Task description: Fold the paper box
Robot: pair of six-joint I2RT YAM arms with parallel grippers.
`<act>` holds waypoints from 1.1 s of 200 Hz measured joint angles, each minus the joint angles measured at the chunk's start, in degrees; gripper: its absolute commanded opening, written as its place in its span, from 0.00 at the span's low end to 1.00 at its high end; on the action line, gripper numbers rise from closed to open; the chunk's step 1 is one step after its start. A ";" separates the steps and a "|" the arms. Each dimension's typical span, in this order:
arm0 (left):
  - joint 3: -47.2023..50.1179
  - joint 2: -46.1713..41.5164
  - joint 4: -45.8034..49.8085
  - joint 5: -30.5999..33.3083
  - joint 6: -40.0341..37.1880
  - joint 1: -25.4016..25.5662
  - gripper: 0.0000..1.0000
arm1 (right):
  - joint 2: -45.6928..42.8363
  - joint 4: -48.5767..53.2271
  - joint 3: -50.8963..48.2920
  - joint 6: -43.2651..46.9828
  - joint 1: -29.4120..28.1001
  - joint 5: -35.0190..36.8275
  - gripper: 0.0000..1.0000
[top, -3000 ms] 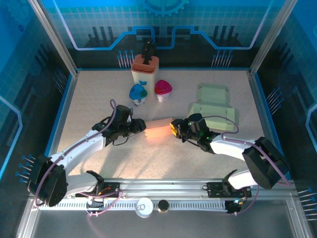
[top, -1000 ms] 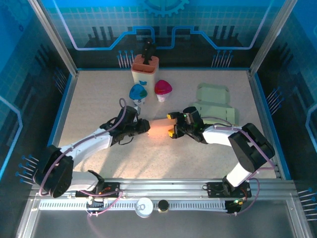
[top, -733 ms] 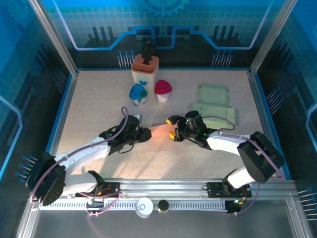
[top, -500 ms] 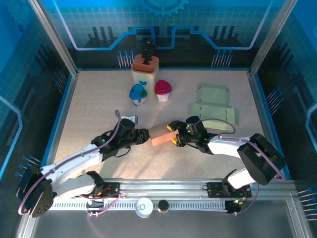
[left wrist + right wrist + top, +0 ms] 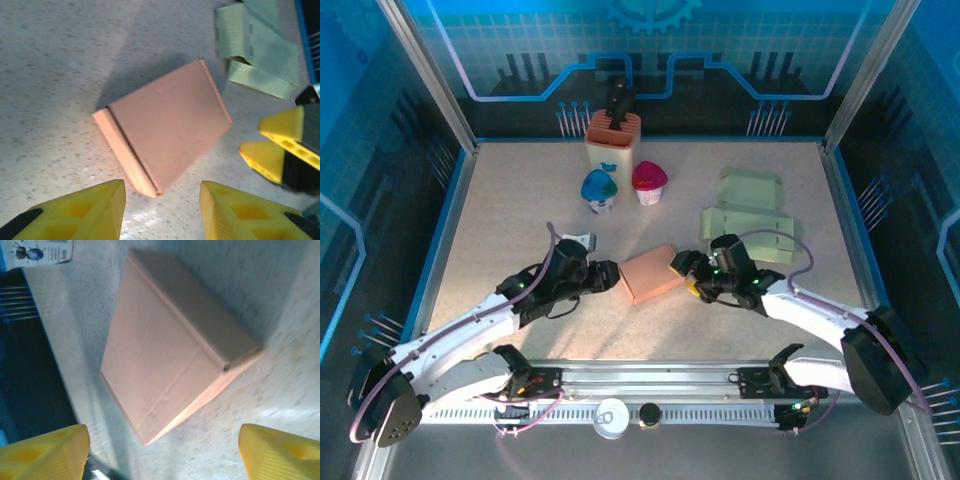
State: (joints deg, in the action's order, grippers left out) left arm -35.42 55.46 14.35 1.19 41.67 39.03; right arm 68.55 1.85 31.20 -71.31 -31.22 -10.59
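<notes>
One paper box (image 5: 651,273), salmon card, lying flat and closed on the table (image 5: 510,210) between the two arms, near the front centre.
- Handling, as judged: light; thin card, stiff across the broad lid but easily dented at corners and along the folded front wall. The faces look smooth, so it would likely slide under a push. Best hold is probably across its thickness at a long edge, or squeezed between its two short ends.

Two claws:
- left gripper (image 5: 160,210): fingers spread, nothing between them, just short of the box's near corner.
- right gripper (image 5: 160,455): fingers spread wide, nothing between them, the box ahead and apart from both tips.

Two green blanks (image 5: 750,232), unfolded, at right rear. They overlap, so the count may be off by one.

Two lidded cups at rear centre: blue cup (image 5: 599,188), pink cup (image 5: 649,180).

One orange holder (image 5: 613,140) at the back wall, a dark item standing in it.
</notes>
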 measured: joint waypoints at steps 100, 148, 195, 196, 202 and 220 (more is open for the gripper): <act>0.00 -4.24 -2.82 -9.68 0.22 0.81 0.44 | 19.10 22.45 24.72 46.01 6.45 -1.46 0.67; -0.59 -7.80 -0.50 -10.01 -1.33 0.92 0.44 | 26.47 24.74 27.45 48.50 3.45 -2.08 0.63; -3.17 -12.09 4.31 -7.89 -3.17 0.90 0.44 | 29.27 23.50 28.15 46.73 0.44 -3.72 0.54; -3.19 -12.11 4.37 -7.87 -3.19 0.90 0.44 | 29.33 23.41 28.17 46.69 0.35 -3.76 0.54; -3.48 -12.35 5.14 -7.61 -3.28 0.92 0.44 | 29.64 22.91 28.37 45.83 -0.33 -4.00 0.52; -3.67 -12.85 6.43 -6.99 -3.50 0.90 0.44 | 30.67 20.41 28.65 42.18 -2.82 -4.92 0.50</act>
State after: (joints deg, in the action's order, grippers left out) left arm -39.09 42.61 20.78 -5.80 38.17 39.92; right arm 99.22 22.26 59.86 -29.12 -34.04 -15.51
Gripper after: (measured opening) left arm 0.440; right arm 0.506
